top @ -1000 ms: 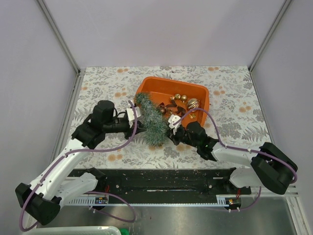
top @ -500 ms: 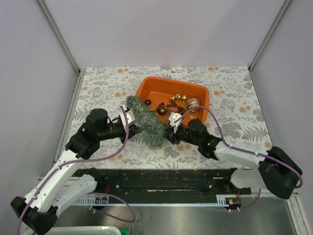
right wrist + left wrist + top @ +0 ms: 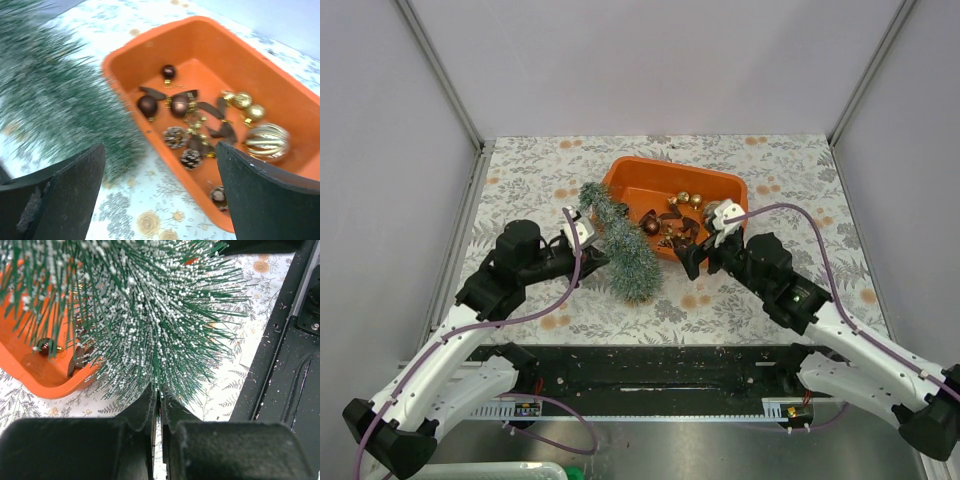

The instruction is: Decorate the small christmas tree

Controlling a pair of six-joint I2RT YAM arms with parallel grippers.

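Note:
The small christmas tree (image 3: pixel 620 245) leans over the floral table, its tip by the orange tray's (image 3: pixel 675 165) left corner and its wide end toward the arms. My left gripper (image 3: pixel 598 252) comes in from the left and is shut on the tree's needles. In the left wrist view the jaws (image 3: pixel 160 390) meet with frosted needles (image 3: pixel 150 315) fanning out above them. My right gripper (image 3: pixel 698 252) is open and empty at the tray's near rim, clear of the tree. Its view shows the tree (image 3: pixel 55 100) blurred at left and the tray (image 3: pixel 240 60) ahead.
The tray holds dark red baubles (image 3: pixel 147 105), small gold baubles (image 3: pixel 243 100), a large striped gold bauble (image 3: pixel 265 140), pine cones (image 3: pixel 175 136) and dark ribbon bows. A black rail (image 3: pixel 640 365) runs along the near table edge. White walls enclose the table.
My right gripper has opened, let go of the tree and drawn back right toward the tray. The left gripper keeps the tree, whose tip has shifted a little left.

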